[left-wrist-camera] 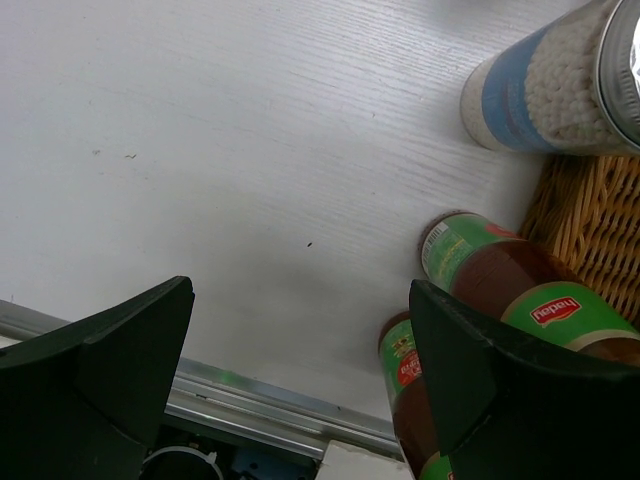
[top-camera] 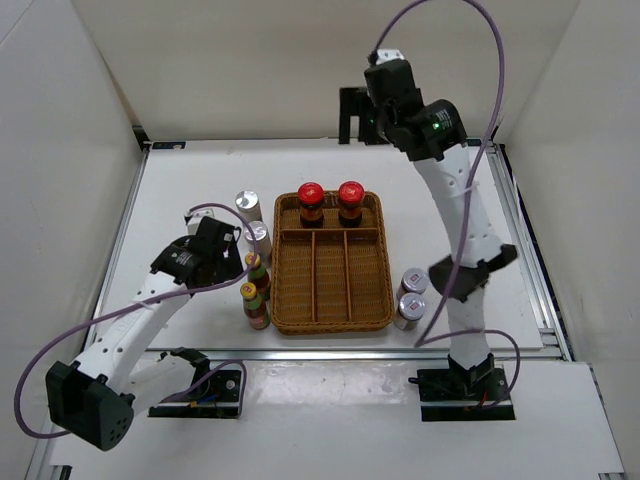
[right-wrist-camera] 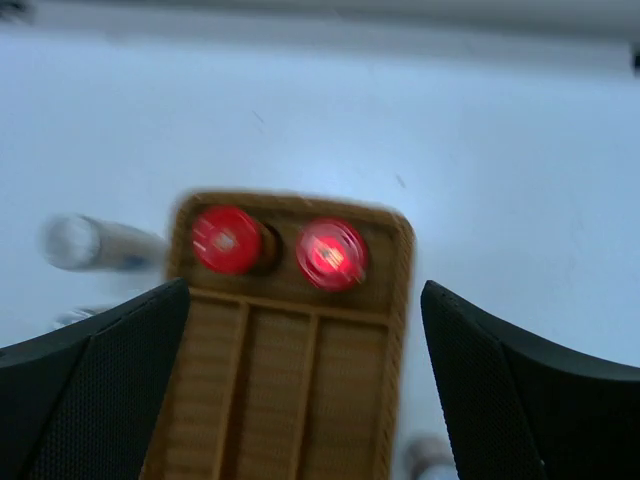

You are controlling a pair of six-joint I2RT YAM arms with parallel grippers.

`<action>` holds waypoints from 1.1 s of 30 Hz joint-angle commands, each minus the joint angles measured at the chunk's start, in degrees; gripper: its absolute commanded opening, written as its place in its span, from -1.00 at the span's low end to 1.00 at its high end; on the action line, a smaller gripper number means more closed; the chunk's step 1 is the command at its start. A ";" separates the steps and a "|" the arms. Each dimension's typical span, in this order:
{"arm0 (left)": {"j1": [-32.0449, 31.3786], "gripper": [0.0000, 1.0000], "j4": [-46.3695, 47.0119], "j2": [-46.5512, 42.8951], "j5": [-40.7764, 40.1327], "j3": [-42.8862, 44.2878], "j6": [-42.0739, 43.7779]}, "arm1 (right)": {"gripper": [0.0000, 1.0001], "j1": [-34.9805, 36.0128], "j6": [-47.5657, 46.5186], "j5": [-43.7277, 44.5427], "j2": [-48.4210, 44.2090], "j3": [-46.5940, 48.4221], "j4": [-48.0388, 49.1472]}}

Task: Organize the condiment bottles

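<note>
Wicker tray (top-camera: 384, 262) far slot holds 2 red-capped btls (top-camera: 311, 203). I see silver-capped pair (top-camera: 248, 206) + slim pair (top-camera: 257, 292) on tabletop (top-camera: 185, 190) left of it, grey-capped pair (top-camera: 411, 297) right. Left pincer (left-wrist-camera: 300, 290), right pincer (right-wrist-camera: 305, 290) both released.

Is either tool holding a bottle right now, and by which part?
Nothing is held. The left tool stands open beside the slim bottles; the right tool is open and empty, well above the tray.
</note>
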 commanded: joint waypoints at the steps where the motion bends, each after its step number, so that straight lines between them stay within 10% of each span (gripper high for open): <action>1: 0.23 0.99 -0.06 0.93 -0.78 0.41 -0.65 | 0.99 0.64 5.63 7.23 -6.69 -24.19 -16.48; 6: 1.28 0.99 -0.06 1.64 -0.26 0.41 -0.65 | 0.99 -4.26 8.37 -5.20 -32.67 -70.32 4.26; 10: 1.90 0.99 -0.06 2.69 -0.26 0.41 -0.65 | 0.99 -9.02 2.76 -11.96 -41.43 -83.13 9.99; 28: 1.90 0.99 -0.59 6.12 1.33 0.94 -0.12 | 0.99 -13.68 -0.77 -17.44 -36.44 -103.47 20.37; 33: 1.90 0.99 -0.59 6.65 1.33 0.94 -0.12 | 0.47 -14.90 -1.30 -17.96 -34.76 -103.47 20.90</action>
